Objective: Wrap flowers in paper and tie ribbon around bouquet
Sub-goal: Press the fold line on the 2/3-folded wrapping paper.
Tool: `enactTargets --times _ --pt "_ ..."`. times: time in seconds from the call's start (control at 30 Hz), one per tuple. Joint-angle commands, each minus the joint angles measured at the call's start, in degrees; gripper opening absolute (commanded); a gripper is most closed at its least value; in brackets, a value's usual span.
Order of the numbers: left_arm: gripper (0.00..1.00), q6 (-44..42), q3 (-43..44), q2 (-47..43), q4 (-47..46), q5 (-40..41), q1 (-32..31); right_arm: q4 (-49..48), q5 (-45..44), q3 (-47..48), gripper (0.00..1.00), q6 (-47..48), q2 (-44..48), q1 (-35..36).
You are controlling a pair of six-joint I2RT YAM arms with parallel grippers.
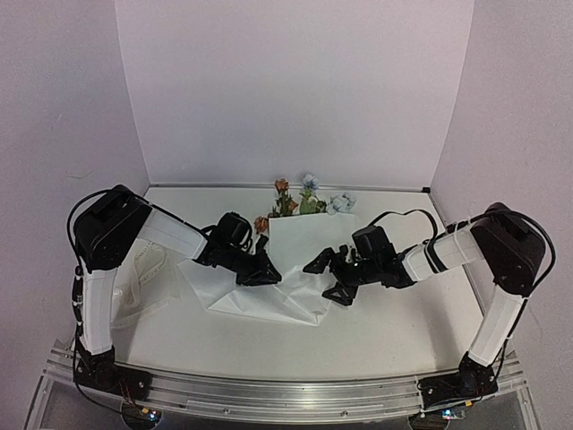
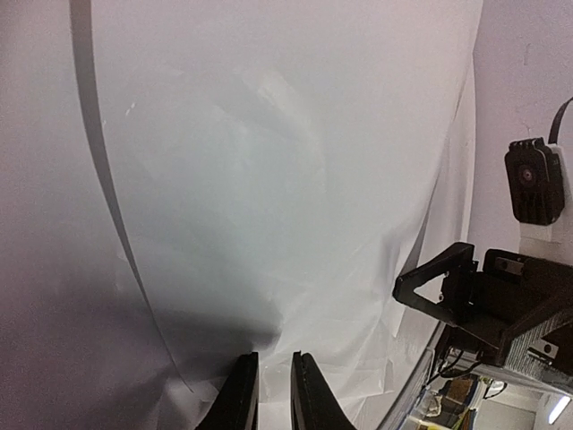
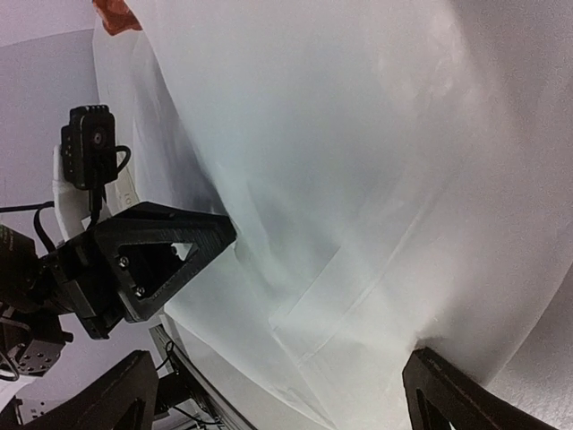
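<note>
The white paper [image 1: 300,246] lies mid-table, partly folded over the flowers [image 1: 291,202], whose orange and pale blue blooms stick out at its far edge. My left gripper [image 1: 267,273] is at the sheet's left side. In the left wrist view its fingers [image 2: 240,399] stand almost together with a slim gap, a raised fold of paper [image 2: 269,179] just above the tips. My right gripper [image 1: 329,278] is open wide at the sheet's right side, its fingers [image 3: 466,394] straddling the paper [image 3: 358,179]. The ribbon [image 1: 141,273] lies loose at the left.
The two grippers face each other closely across the fold. The right gripper's finger [image 2: 439,282] shows in the left wrist view, the left gripper's finger [image 3: 152,260] in the right wrist view. An orange bloom [image 3: 112,13] peeks out at the top. White walls enclose the table.
</note>
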State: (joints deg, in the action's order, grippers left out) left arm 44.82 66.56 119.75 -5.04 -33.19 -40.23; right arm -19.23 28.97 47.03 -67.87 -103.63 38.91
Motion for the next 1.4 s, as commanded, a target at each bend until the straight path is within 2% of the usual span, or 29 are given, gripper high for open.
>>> enactTargets --times 0.0,0.57,0.93,1.17,1.37 --pt "0.15 -1.9 1.5 2.4 4.7 2.8 -0.1 -4.6 -2.5 -1.2 0.98 -2.7 -1.8 -2.6" --pt "0.14 -4.3 1.7 2.0 8.9 3.8 -0.1 -8.8 -1.2 8.5 0.98 -9.9 -12.0 -15.0" --pt "0.13 -5.1 1.8 1.1 10.3 4.2 0.0 -7.9 0.3 19.8 0.98 -13.3 -20.4 -23.7" --pt "0.13 -5.2 2.3 0.7 11.1 4.6 0.0 -3.1 2.3 29.7 0.98 -13.4 -25.8 -28.7" --pt "0.12 -5.0 3.1 0.4 11.7 5.3 -0.1 7.9 5.0 39.3 0.98 -9.1 -26.5 -30.5"
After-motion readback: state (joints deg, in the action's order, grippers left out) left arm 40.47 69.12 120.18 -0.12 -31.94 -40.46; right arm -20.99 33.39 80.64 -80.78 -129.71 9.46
